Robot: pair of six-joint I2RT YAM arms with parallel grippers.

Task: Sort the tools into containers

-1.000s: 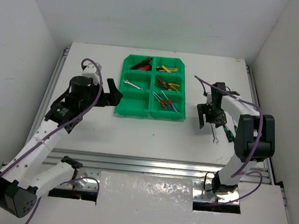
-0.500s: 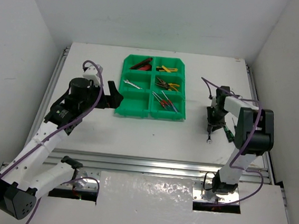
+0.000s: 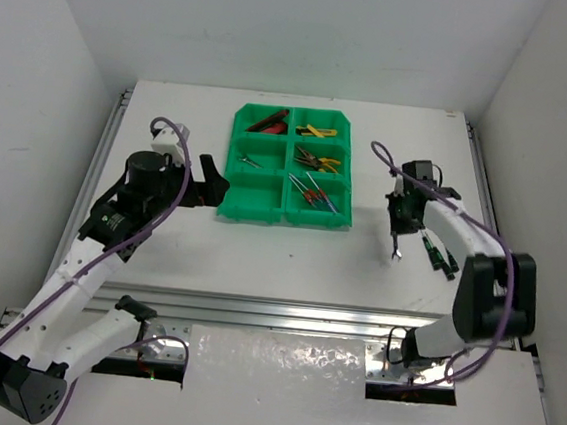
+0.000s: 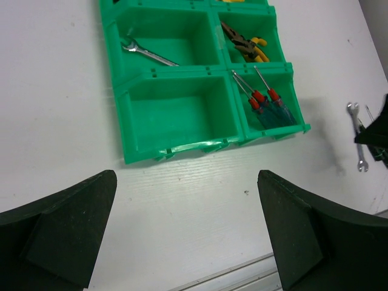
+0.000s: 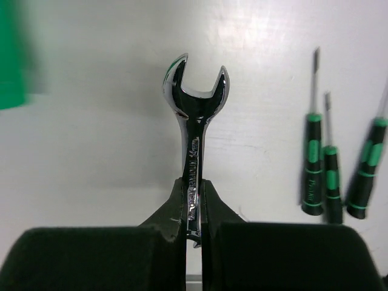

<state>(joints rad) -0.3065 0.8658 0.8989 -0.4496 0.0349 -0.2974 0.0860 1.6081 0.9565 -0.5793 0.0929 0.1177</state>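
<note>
- White table (image 3: 289,263) bears a green tray (image 3: 253,213).
- Right of the tray, right gripper (image 5: 193,194) pinches a silver wrench (image 5: 195,103).
- Left of it, left gripper (image 4: 187,182) gapes wide, empty.

You see a white table (image 3: 289,263) closed in by plain white walls (image 3: 46,69) on three sides. Aluminium rails (image 3: 284,313) run along its near edge, with a glossy white sheet (image 3: 278,373) just in front.

The bright green plastic tray (image 5: 11,54) is only a blurred patch, cut off at the upper left edge of the right wrist view. The silver open-ended wrench (image 5: 193,139) has its lower shank hidden between the fingers of the right pincer (image 5: 193,191).
</note>
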